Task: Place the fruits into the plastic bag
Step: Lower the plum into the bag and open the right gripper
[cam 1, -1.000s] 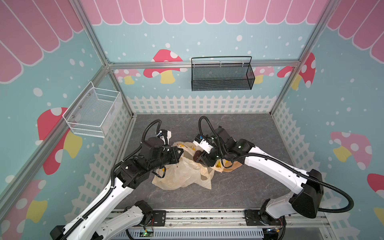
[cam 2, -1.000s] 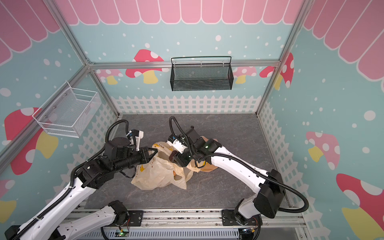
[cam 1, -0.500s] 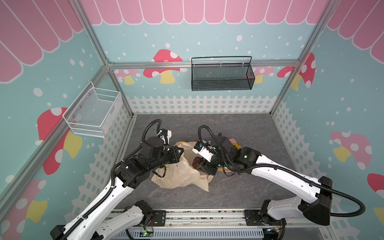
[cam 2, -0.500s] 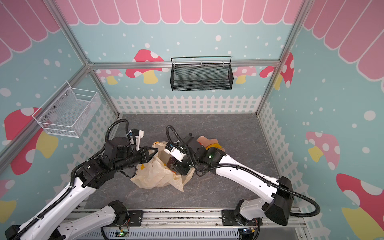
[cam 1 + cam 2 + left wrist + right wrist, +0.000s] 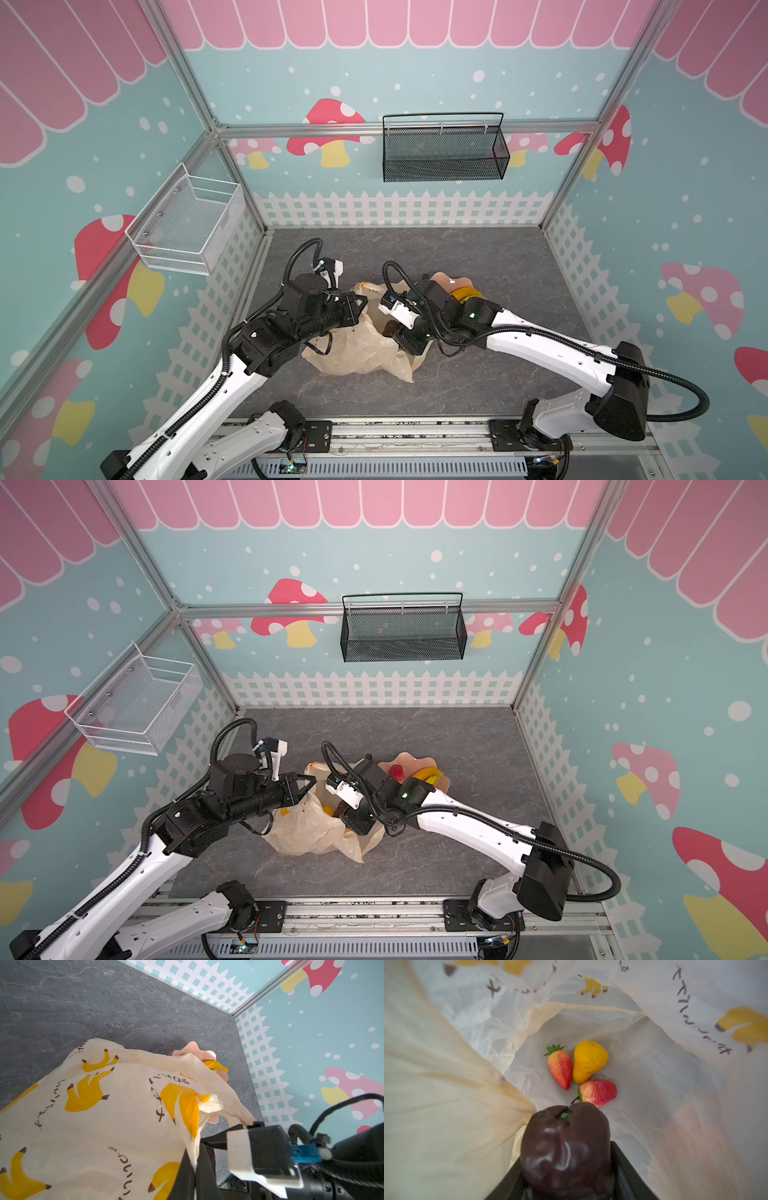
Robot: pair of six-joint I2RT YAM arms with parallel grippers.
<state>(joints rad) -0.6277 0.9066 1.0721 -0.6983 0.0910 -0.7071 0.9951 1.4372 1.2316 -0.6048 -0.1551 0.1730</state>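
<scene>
The plastic bag (image 5: 353,353) (image 5: 307,833) lies crumpled on the grey floor between both arms. My left gripper (image 5: 360,302) (image 5: 196,1167) is shut on the bag's rim and holds its mouth up. My right gripper (image 5: 392,331) (image 5: 565,1167) is inside the mouth, shut on the dark brown-black round fruit (image 5: 564,1147) (image 5: 390,328). At the bottom of the bag lie two strawberries (image 5: 560,1070) (image 5: 598,1093) and a yellow-orange fruit (image 5: 588,1061). Behind the right arm, a pink plate (image 5: 409,759) (image 5: 195,1051) carries a banana (image 5: 428,776) (image 5: 216,1067) and a strawberry (image 5: 397,772).
A black mesh basket (image 5: 444,153) hangs on the back wall and a white wire basket (image 5: 187,228) on the left wall. White picket-fence panels line the floor's edges. The arm bases sit on a rail along the front.
My right gripper has moved the dark fruit a little further down in the bag's mouth. The left gripper has kept its hold on the rim.
</scene>
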